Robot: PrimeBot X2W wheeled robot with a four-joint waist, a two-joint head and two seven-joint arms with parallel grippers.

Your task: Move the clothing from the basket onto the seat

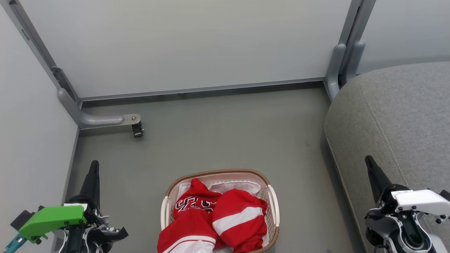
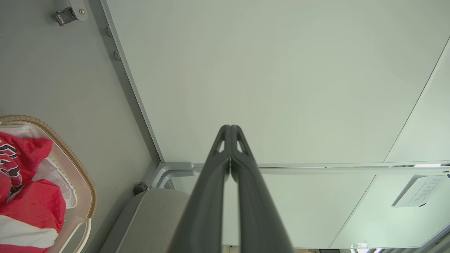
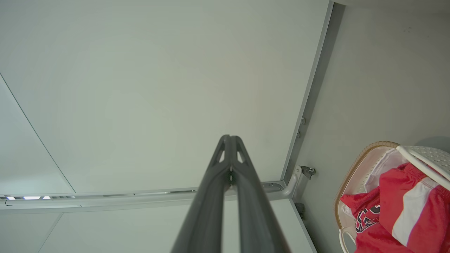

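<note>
Left gripper (image 1: 94, 168) and right gripper (image 1: 370, 163) are both seen closed and empty. Clothing (image 1: 218, 214) is heaped in the basket (image 1: 218, 172) on the floor between them. The seat (image 1: 404, 116) is found just beside the right gripper, so that arm is judged better placed.
</note>
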